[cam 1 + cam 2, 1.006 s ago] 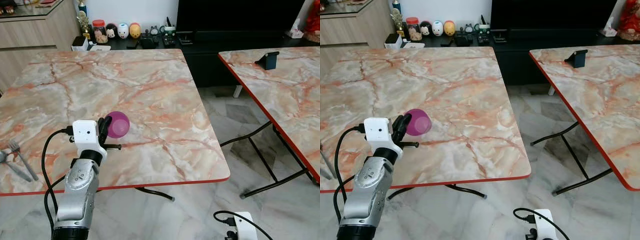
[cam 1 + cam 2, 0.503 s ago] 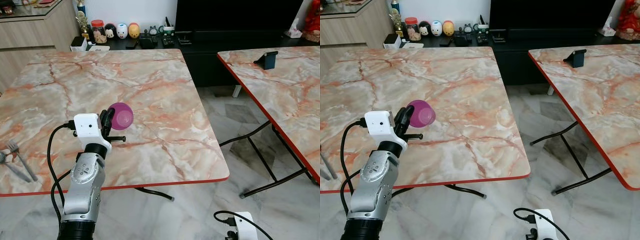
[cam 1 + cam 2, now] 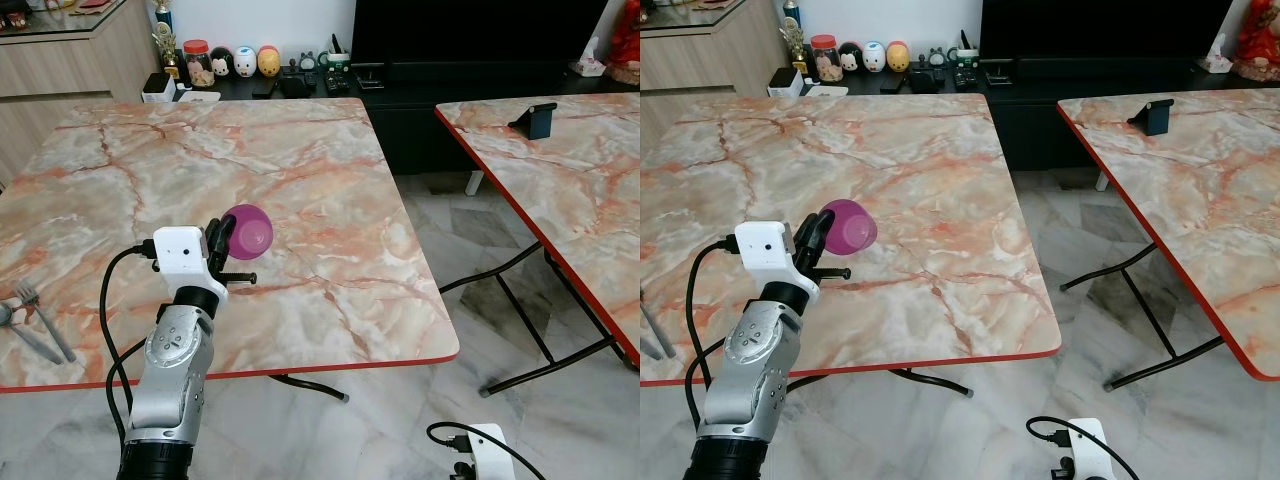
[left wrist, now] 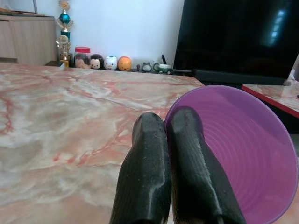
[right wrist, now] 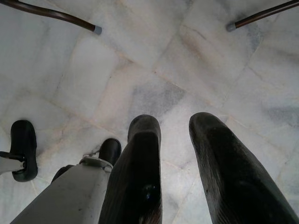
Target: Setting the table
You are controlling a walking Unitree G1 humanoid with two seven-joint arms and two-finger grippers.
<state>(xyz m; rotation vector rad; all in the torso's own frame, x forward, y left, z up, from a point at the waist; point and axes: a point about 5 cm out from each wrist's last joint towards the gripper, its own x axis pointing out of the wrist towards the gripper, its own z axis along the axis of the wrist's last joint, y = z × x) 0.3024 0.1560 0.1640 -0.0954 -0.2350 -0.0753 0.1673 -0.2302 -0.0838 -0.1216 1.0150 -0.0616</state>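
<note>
We're mid-carry w/ the purple bowl [image 3: 246, 231]: the left gripper [image 3: 222, 238] has its two black fingers [image 4: 184, 154] pinched tight on the bowl's rim, one inside and one outside the wall, so the bowl hangs tilted on its side, mouth facing back toward us. It's up in the air over the near half of the table, roughly mid-way between the left and right edges, not touching the top as far as we can judge. At the near-left corner a fork [image 3: 42, 318] lies flat beside a spoon [image 3: 20, 332], so cutlery is already down; the bowl looks like the piece in hand now. The right gripper [image 5: 175, 154] hangs idle low by the marble floor [image 5: 154, 60], fingers spread apart, nothing between them. Next, we reckon, we need to pick a spot, prob. nearer the cutlery by the near edge, roll the wrist so the bowl's base faces down, lower till it sits flat, then let go. Risk: a rim pinch is a thin hold, so the bowl could swing or slip if the wrist turns fast. A second table [image 3: 560, 190] stands well apart on the right w/ a dark phone stand [image 3: 535, 119] near its far edge.
</note>
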